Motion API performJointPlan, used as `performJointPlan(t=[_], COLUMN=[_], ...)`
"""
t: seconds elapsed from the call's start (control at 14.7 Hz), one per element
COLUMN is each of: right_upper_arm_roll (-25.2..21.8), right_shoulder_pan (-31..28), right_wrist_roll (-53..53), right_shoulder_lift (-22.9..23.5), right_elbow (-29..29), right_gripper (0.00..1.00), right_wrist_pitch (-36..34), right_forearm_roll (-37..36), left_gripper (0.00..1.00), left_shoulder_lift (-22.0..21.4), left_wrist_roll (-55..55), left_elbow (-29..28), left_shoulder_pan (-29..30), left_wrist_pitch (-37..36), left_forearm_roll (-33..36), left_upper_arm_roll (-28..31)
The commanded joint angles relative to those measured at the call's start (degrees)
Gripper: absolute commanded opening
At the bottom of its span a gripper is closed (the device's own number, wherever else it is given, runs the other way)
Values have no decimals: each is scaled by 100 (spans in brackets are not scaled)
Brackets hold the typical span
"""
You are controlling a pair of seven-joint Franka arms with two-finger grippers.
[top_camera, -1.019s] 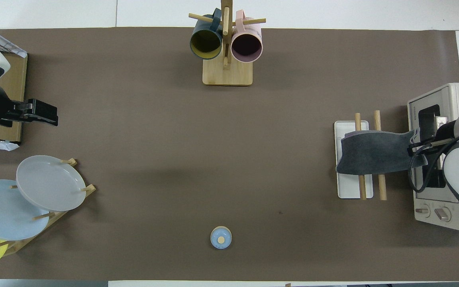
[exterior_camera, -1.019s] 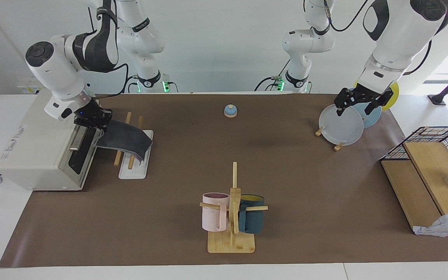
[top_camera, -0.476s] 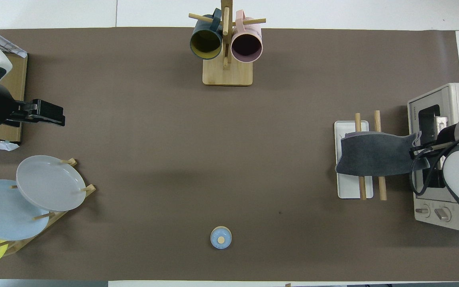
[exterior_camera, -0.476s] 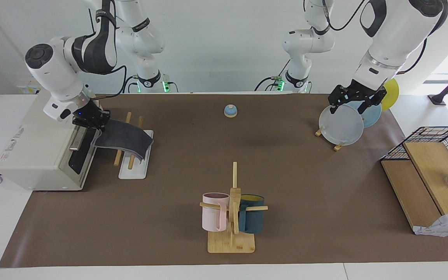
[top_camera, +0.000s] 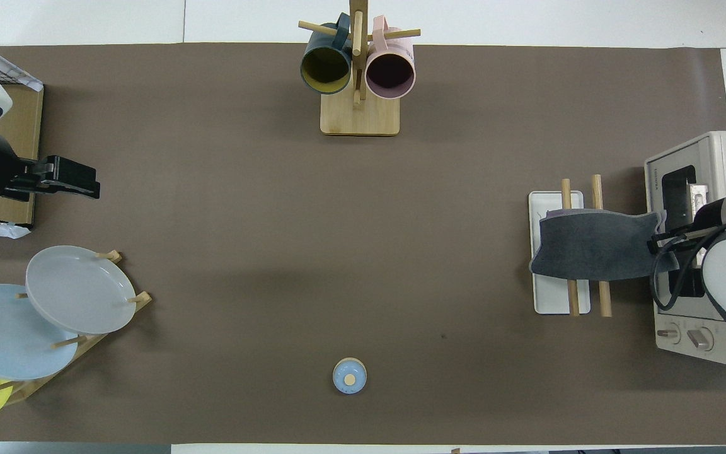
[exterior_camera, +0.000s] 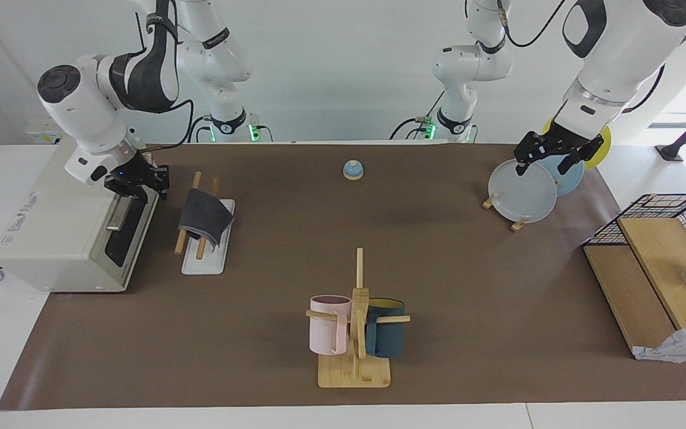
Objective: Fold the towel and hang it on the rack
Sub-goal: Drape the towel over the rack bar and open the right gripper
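1. Bell [exterior_camera: 352, 170]: nearest the robots, mid-table, not involved.
2. Plates [exterior_camera: 521, 192]: stacked on edge in a stand at the left arm's end.
3. Left gripper [exterior_camera: 542, 167]: waits beyond the plates, beside the shelf. Fingers are spread wide and hold nothing, probably parked there to keep clear of the work.
4. Rack [exterior_camera: 203, 262]: at the right arm's end, beside the toaster [exterior_camera: 51, 238]. White base flat, two wooden rods raised.
5. Towel [exterior_camera: 203, 214]: folded, grey face out, draped across both rods with an end hanging down each side, so its own weight holds it. The overhead view shows it stretched toward the toaster instead.
6. Right gripper [exterior_camera: 140, 182]: over the toaster's front edge, just beside the rack. Fingers are parted, empty, and apart from the cloth. Hanging looks done.
7. Mug tree [exterior_camera: 355, 333]: farthest, two mugs.
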Motion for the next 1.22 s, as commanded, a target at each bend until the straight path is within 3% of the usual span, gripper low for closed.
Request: performJointPlan(t=[0.0,0.48,0.82,1.02,1.16], right_upper_arm_roll=[76,102,94,-536,-592], right_shoulder_pan=[-17,264,335,1097,1100], right_wrist_roll=[-92,441,734,777,795], right_shoulder_lift=[-51,308,353,362,371], right_elbow=[198,1577,1623,1719,1737], right_gripper=[100,100,100,100,100], right_wrist_pitch=[-20,-1135,-1180,-1259,-1294], right_forearm_roll=[-76,-94,-94,-181,-190], left_gripper=[100,100,100,100,100], left_shoulder_lift=[-102,-120,-120,-120,-120], left_wrist_roll=[87,26,17,17,8], left_elbow=[-52,-87,-87,-87,-87], left_shoulder_pan=[-68,-50,-42,-50,-42], left_wrist_pitch=[-59,3,-6,11,11], left_forearm_roll=[161,187,187,187,187], left_upper_arm_roll=[48,56,57,57,57])
